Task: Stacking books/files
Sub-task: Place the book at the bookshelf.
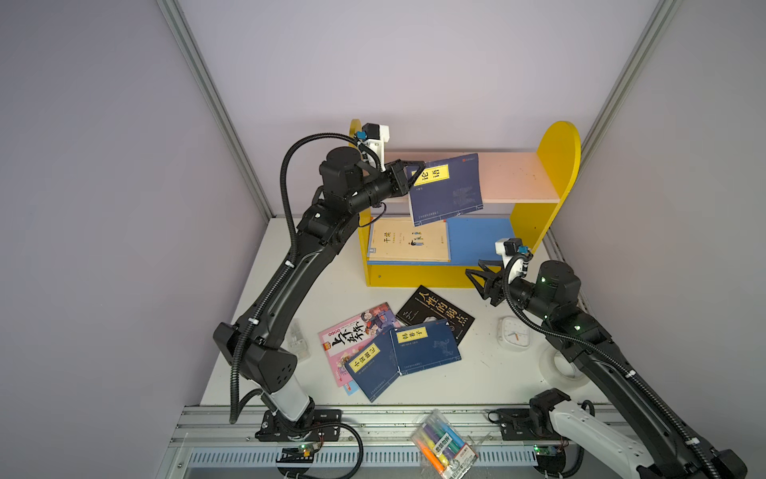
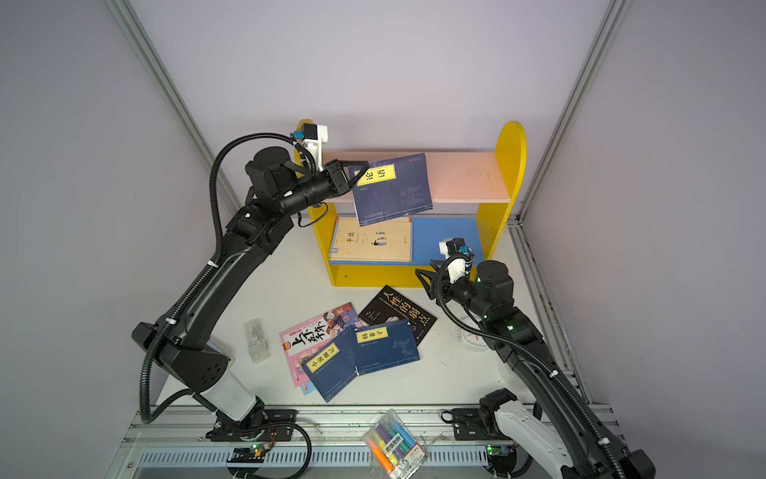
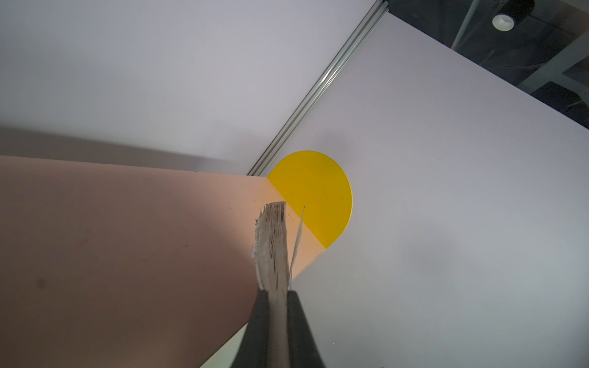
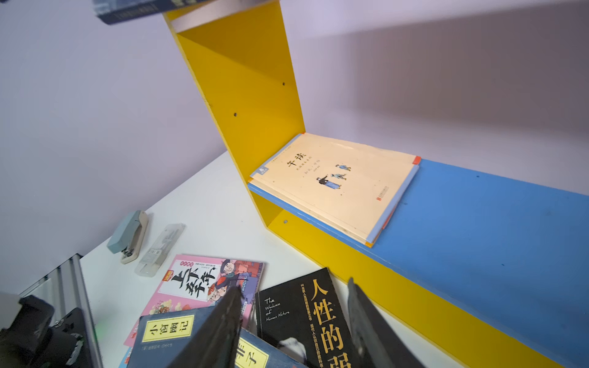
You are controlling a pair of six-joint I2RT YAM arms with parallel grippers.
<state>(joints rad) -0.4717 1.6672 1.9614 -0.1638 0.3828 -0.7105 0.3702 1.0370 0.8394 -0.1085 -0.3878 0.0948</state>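
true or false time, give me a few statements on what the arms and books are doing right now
1. The left pincer is shut on a navy book, held in the air at the pink upper shelf. True.
2. The right pincer grips the black book. False: it is open and empty, and the black book lies flat on the table.
3. The cream books lie stacked on the blue lower shelf. True.
4. The marker pack sits on the pink upper shelf. False: it lies on the front rail, between the arm bases.
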